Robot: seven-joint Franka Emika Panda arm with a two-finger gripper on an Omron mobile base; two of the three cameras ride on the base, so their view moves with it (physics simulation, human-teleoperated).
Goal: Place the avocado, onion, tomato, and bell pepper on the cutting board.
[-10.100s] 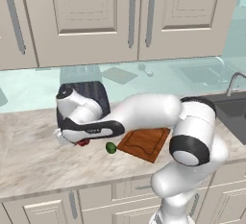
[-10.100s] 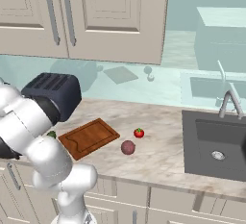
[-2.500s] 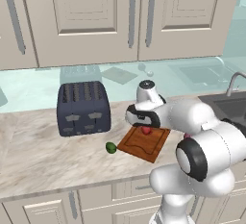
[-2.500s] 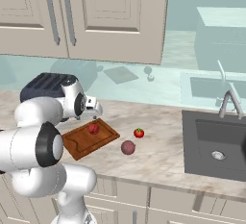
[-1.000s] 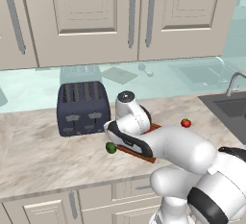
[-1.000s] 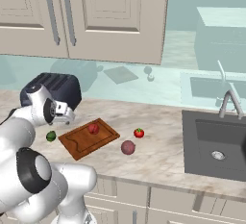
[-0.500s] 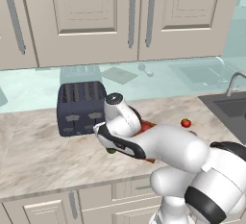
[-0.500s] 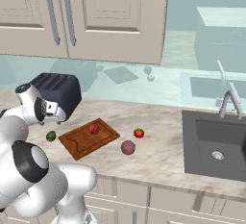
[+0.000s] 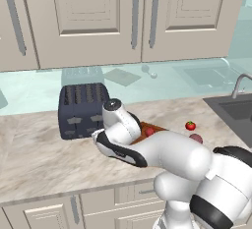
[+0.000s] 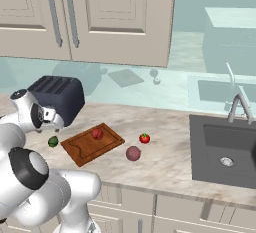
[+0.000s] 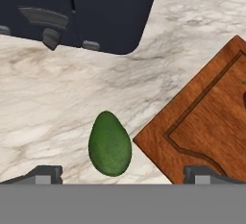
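Note:
My gripper is open and hovers just over the avocado, a dark-green oval lying on the marble counter between the two fingertips. The avocado rests just off the left corner of the cutting board, in front of the toaster. On the board sits the red bell pepper. Right of the board, on the counter, lie the tomato with its green top and the mauve onion. The arm hides most of the board in the left base view.
A dark toaster stands right behind the avocado and the board's left end. The sink with its faucet is at the far right. Upper cabinets hang above the backsplash.
The arm has swung left off the cutting board to above the avocado, its gripper staying open. The bell pepper stays on the board.

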